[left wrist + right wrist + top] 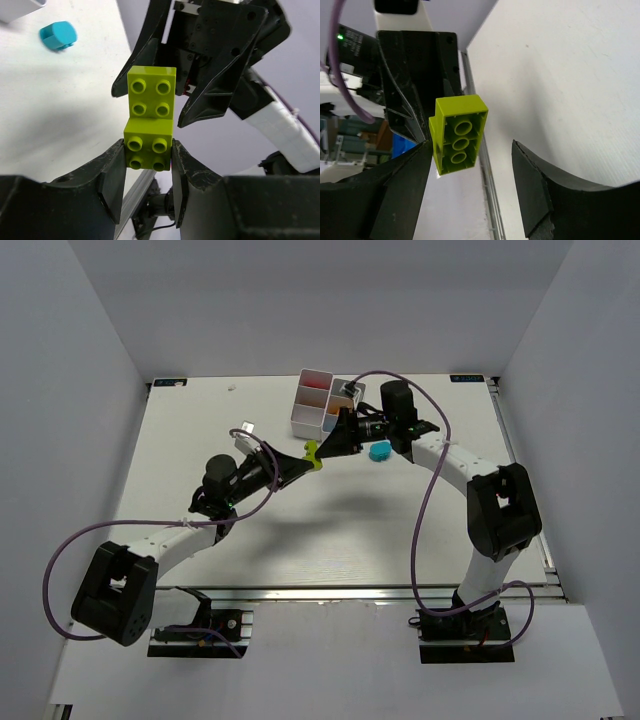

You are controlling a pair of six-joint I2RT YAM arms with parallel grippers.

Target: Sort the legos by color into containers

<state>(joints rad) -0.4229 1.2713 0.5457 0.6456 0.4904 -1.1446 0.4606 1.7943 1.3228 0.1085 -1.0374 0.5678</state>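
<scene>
A lime lego stack [150, 117], two bricks joined with an offset, is held above the table. My left gripper [148, 156] is shut on its lower brick, one finger on each side. In the top view the stack [313, 454] hangs between both arms, just in front of the containers [305, 408]. My right gripper [470, 150] stands open around the stack's other end [459, 132], which lies against one finger with a wide gap to the other. A cyan lego [380, 451] lies on the table by the right wrist and shows in the left wrist view too [58, 36].
One white bin holds something red [313, 385] and another holds something orange [328, 422]. A bin corner [20, 6] shows at the top left of the left wrist view. The table's aluminium edge rail [485, 165] runs behind the stack in the right wrist view.
</scene>
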